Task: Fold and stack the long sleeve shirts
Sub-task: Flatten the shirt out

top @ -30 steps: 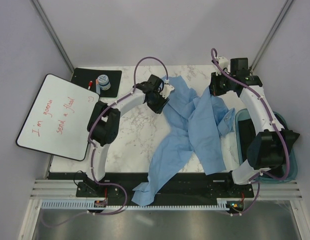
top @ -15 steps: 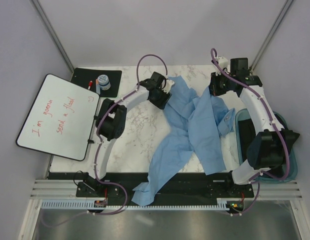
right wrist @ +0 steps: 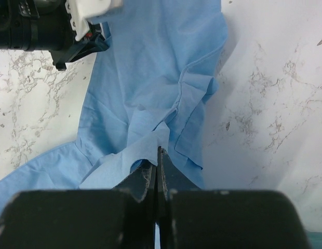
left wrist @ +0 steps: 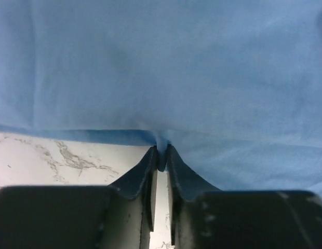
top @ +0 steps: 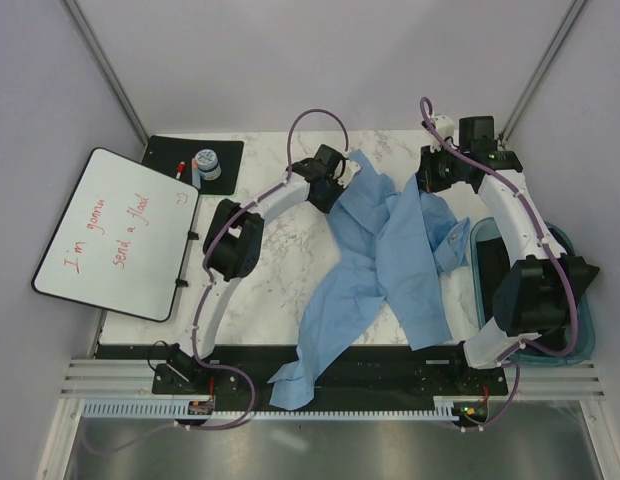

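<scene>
Hanging over the near edge of the white marble surface (top: 280, 290) is one end of the light-blue thin-cloth long sleeve shirt (top: 410, 270); the rest lies crumpled across the centre-right, running toward the far side. Teal plastic bin (top: 477, 265) sits at the right edge, white whiteboard w/ red writing (top: 110, 235) at left. Farther back, left claw (left wrist: 161, 157) is clenched on the shirt's left edge, thin fold pinched btwn its tips. Right claw (right wrist: 157, 155) is clenched too, grasping a bunched fold at the shirt's far-right part. Black mat (top: 225, 150) w/ small jar (top: 205, 160) is at the far-left corner.
</scene>
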Robot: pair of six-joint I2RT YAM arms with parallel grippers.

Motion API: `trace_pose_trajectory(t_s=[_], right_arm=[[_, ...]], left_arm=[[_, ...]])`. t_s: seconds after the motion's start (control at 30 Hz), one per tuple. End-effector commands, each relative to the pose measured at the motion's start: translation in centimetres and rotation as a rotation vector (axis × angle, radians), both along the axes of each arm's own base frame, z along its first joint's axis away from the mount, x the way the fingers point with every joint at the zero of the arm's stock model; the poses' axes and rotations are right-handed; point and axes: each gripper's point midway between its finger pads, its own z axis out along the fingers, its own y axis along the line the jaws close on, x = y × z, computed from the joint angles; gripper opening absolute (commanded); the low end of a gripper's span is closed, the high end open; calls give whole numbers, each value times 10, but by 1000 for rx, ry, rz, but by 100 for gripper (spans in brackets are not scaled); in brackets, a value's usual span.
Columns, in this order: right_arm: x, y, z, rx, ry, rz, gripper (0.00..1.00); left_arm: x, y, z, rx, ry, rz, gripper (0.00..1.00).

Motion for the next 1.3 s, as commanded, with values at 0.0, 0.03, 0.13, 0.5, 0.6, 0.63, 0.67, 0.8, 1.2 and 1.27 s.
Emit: trace_pose_trajectory(t_s=[0.0, 0.03, 0.13, 0.5, 0.6, 0.63, 0.67, 0.8, 1.2, 1.27], right_arm=[[4, 3, 0, 17, -13, 18, 0], [4, 3, 0, 16, -13, 19, 0], [5, 2, 1, 9, -17, 17, 0], [26, 1, -8, 0, -15, 9, 0], [36, 6, -4, 21, -23, 19, 0], [37, 7, -3, 31, -23, 28, 0], [39, 10, -2, 44, -23, 38, 0], [34, 17, -2, 67, -5, 74, 0], [20, 24, -22, 68, 52, 115, 0], [18, 26, -21, 67, 51, 119, 0]], left_arm=[[-29, 17, -43, 165, 105, -63, 10], [-31, 26, -44, 204, 110, -51, 3], [-47, 53, -38, 237, 149, -21, 2], [-276, 127, -12, 251, 335, -171, 2], [-278, 114, 30, 119, 347, -189, 25], [-274, 107, 46, 58, 338, -209, 36], [-269, 109, 58, -24, 353, -196, 41], [-211, 129, 109, -101, 154, -199, 54], [-46, 191, 74, 78, 26, -133, 55], [-29, 193, 70, 93, 11, -139, 54]])
